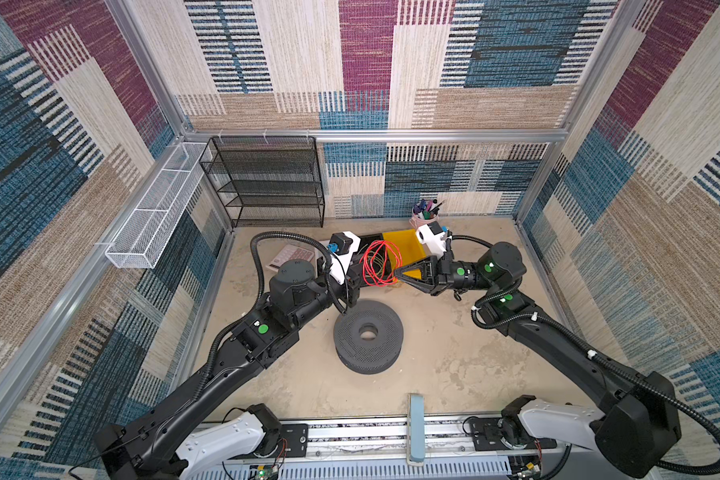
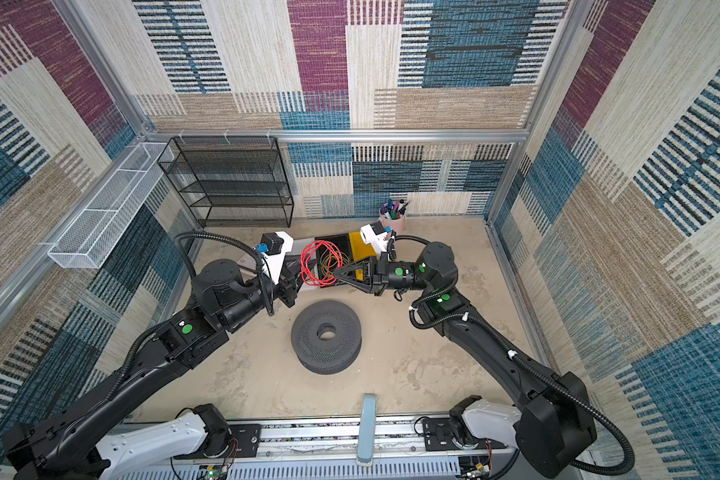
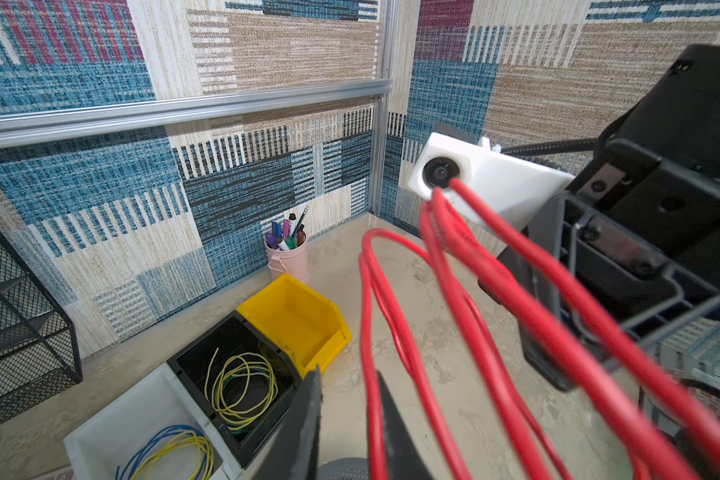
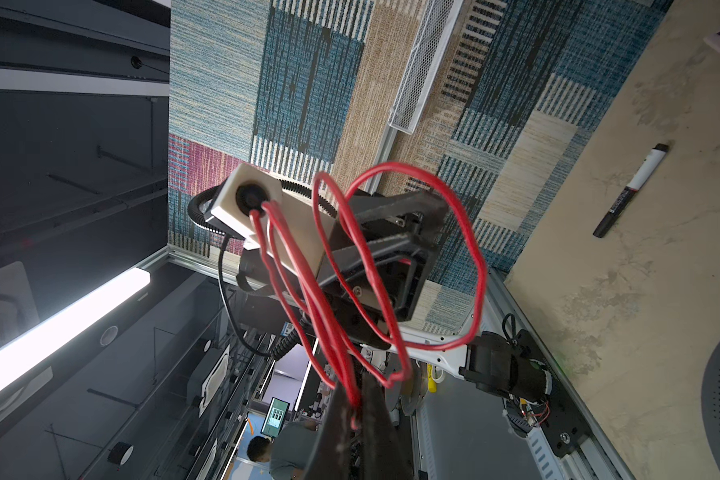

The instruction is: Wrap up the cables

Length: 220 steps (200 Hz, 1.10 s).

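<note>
Several light, springy loops of the red wire (image 3: 368, 332) hang above the far black bin (image 3: 242, 336), right jaws pinching one side, left jaws flanking the other, grip unclear; bunched strands likely give the surest hold.

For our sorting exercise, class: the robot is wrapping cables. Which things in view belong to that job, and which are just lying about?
Job: red wire, right hand shut on it, left hand at its loops.
Lying about: yellow-green wire coil in the black bin, blue-and-yellow wire coil in the white bin, yellow bin, pink pen cup, calculator, marker.
</note>
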Motion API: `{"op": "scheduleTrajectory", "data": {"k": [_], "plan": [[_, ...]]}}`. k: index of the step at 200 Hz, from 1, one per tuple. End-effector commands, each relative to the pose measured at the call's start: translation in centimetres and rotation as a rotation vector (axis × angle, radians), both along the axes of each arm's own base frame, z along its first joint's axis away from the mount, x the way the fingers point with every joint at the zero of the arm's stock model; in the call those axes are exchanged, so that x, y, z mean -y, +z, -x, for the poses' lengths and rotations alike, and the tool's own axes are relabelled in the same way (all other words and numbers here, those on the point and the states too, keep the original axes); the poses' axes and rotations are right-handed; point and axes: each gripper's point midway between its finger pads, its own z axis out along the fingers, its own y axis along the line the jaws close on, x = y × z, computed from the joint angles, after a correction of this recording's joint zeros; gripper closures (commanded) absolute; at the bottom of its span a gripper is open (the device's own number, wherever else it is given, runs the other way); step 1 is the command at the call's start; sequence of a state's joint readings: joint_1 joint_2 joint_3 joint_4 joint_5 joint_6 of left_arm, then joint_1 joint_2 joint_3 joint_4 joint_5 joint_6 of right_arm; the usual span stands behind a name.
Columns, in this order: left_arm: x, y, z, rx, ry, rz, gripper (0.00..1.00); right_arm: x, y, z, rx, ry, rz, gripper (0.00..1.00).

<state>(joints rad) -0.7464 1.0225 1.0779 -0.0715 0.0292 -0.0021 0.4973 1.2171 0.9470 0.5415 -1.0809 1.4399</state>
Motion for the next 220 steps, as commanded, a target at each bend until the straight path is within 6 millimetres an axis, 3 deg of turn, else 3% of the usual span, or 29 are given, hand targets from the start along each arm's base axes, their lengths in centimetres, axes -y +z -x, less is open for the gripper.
{"op": "scheduleTrajectory", "data": {"k": [1,12,33,61,76,92,113,139,164,179,220], "plan": [[-0.4,0.7,0.1,0.0,0.013,0.017,0.9,0.0,0.2,0.4,0.049,0.014,0.0,1.0],[-0.7,0.5,0.1,-0.009,0.027,0.016,1.0,-0.1,0.0,0.2,0.068,0.005,0.02,1.0],[-1.4,0.2,0.4,-0.032,0.05,0.01,1.0,-0.3,-0.6,-0.6,0.119,-0.037,0.102,0.99],[-1.9,-0.2,1.5,-0.075,0.026,0.007,1.0,-0.1,-0.3,-1.0,0.206,-0.078,0.161,0.52],[-2.4,-0.5,2.0,-0.092,0.031,0.006,1.0,0.1,0.0,-1.1,0.255,-0.094,0.197,0.41],[-3.2,-0.8,2.3,-0.103,0.057,-0.002,1.0,0.7,0.1,-1.3,0.315,-0.139,0.264,0.35],[-3.8,-0.8,2.7,-0.101,0.063,0.0,1.0,1.8,0.4,-2.0,0.391,-0.239,0.35,0.36],[-3.6,-0.7,3.1,-0.123,0.042,-0.012,1.0,2.3,2.3,-2.0,0.472,-0.28,0.341,0.49],[-3.4,-1.1,3.0,-0.166,0.045,-0.034,1.0,1.1,4.3,-0.6,0.545,-0.221,0.251,0.63],[-3.4,-1.2,2.9,-0.19,0.049,-0.039,1.0,0.0,5.1,0.2,0.604,-0.211,0.242,0.62],[-3.3,-1.3,2.9,-0.214,0.053,-0.029,1.0,-3.7,4.5,2.0,0.648,-0.133,0.245,0.56]]}}
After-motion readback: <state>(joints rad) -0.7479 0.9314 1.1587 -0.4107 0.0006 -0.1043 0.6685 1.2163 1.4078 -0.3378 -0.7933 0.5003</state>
